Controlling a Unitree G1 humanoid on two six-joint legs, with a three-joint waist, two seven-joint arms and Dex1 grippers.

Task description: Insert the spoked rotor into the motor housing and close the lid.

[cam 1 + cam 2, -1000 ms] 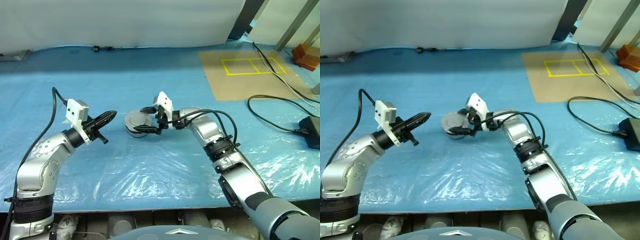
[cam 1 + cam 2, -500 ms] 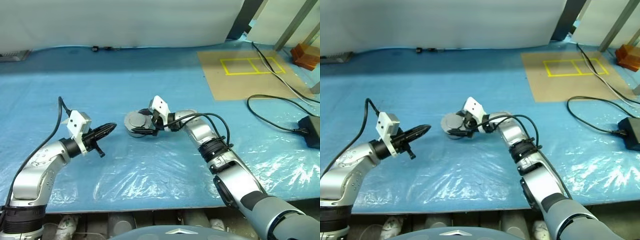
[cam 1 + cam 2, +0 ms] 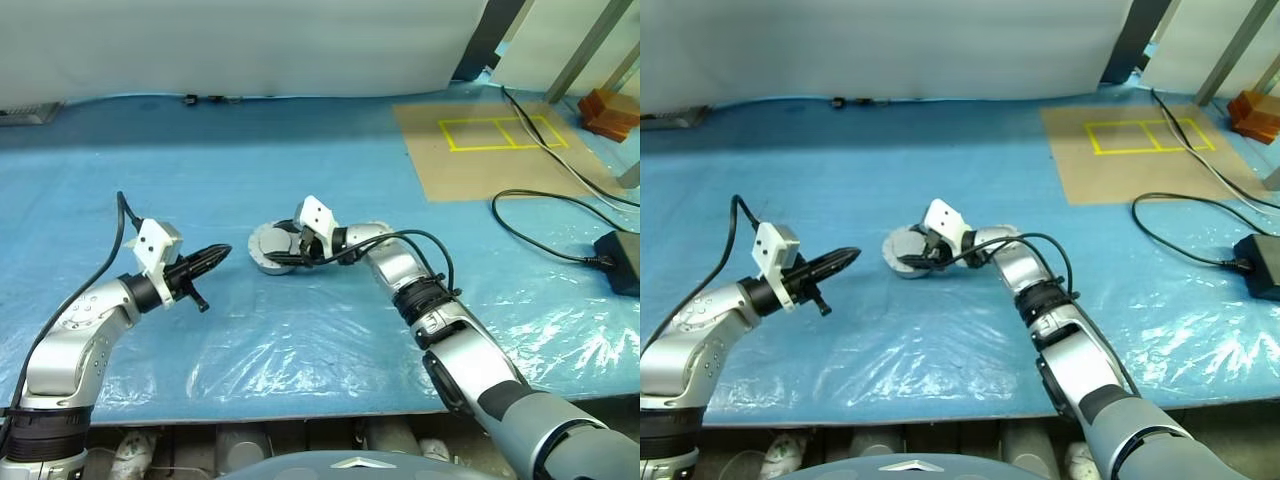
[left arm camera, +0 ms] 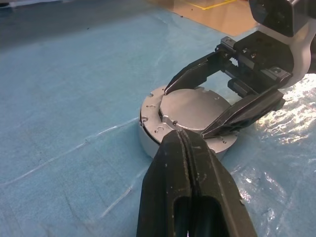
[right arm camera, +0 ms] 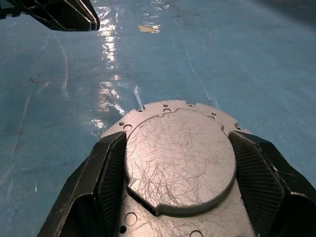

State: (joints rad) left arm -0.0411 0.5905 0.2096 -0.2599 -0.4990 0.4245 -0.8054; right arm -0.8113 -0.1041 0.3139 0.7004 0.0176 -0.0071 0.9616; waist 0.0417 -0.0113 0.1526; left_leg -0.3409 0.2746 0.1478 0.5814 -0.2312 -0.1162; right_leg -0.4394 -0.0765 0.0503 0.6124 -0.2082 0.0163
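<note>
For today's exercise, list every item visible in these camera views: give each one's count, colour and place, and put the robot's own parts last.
motor housing: one, grey, mid-table on the blue sheet
lid: one, scratched silver, sitting on top of the housing
blue sheet: one, covering the table
cardboard panel: one, brown with yellow taped rectangles, far right
black cables: looping at the right
black box: one, right edge
brown block: one, far right corner
left gripper: black, shut, left of the housing
right gripper: black, fingers either side of the lid

Two head cameras look forward and down over the blue table [image 3: 300,150] from a distance. Each wrist camera sits low and close, looking along its own fingers. All four views share the round metal housing [image 4: 187,121].
</note>
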